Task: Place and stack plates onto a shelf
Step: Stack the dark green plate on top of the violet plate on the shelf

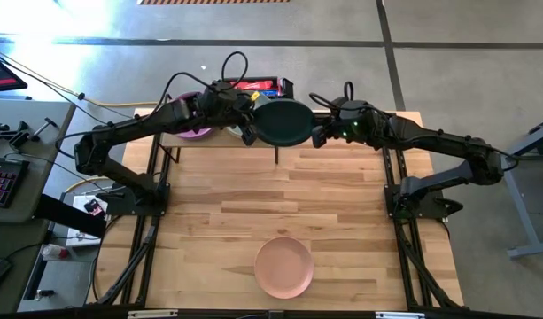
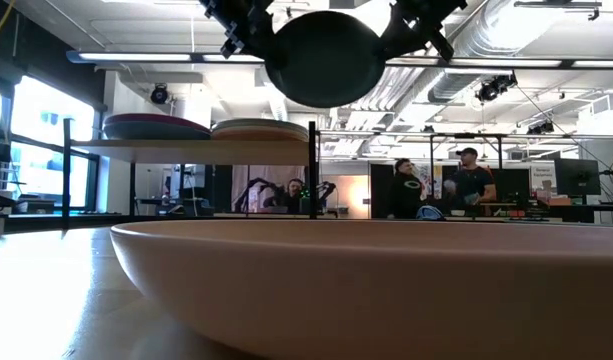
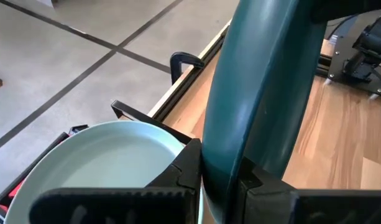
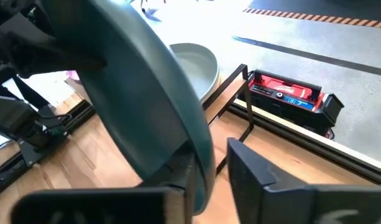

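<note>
Left pincer [image 3: 218,186] clamped on dark teal plate [image 1: 283,122], right pincer opening to let go of it.

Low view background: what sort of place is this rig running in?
Likely a robotics lab or open workshop: exposed ceiling ducts, people at benches with monitors, and a bare concrete floor around the wooden table.
</note>
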You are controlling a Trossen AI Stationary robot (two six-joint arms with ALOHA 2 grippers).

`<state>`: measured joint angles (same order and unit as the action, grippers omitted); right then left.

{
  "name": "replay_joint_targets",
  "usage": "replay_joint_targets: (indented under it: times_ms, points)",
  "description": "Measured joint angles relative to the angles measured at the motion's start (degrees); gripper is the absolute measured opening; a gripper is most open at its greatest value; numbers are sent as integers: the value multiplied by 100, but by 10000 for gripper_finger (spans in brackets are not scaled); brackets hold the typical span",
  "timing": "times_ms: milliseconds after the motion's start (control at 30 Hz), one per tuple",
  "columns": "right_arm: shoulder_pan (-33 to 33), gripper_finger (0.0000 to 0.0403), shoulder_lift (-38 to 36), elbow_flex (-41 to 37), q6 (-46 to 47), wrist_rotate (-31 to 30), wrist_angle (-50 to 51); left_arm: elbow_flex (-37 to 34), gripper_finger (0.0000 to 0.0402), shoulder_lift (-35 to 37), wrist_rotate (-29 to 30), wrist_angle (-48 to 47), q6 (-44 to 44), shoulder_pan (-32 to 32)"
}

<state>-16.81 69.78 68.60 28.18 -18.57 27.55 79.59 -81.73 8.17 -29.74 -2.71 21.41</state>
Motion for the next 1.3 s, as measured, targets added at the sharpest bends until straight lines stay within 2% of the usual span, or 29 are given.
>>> replay_joint_targets:
  times_ms: [200,367,567,733,1000,1133,1300]
  points:
    - [-157,114,9,0,-238,62,-347,4,21,228,-124,-252,-225,291]
    - [-331,136,-3,2,-1019,179,-1037,-4,20,631,-39,-781,-267,691]
    - [-532,140,-2,2,-1496,274,-1466,-3,20,1173,-31,-1509,-612,1211]
    - [-720,140,-2,2,-1666,278,-1549,2,20,1635,0,-1759,-1067,1631]
    - [-893,140,-2,2,-1670,308,-1546,4,20,2225,-347,-2691,-1923,2510]
    - [-923,140,-2,2,-1670,315,-1546,3,21,2331,-627,-3187,-2226,2981]
    - [-923,140,-2,2,-1672,314,-1541,4,21,2250,-870,-3857,-2209,3593]
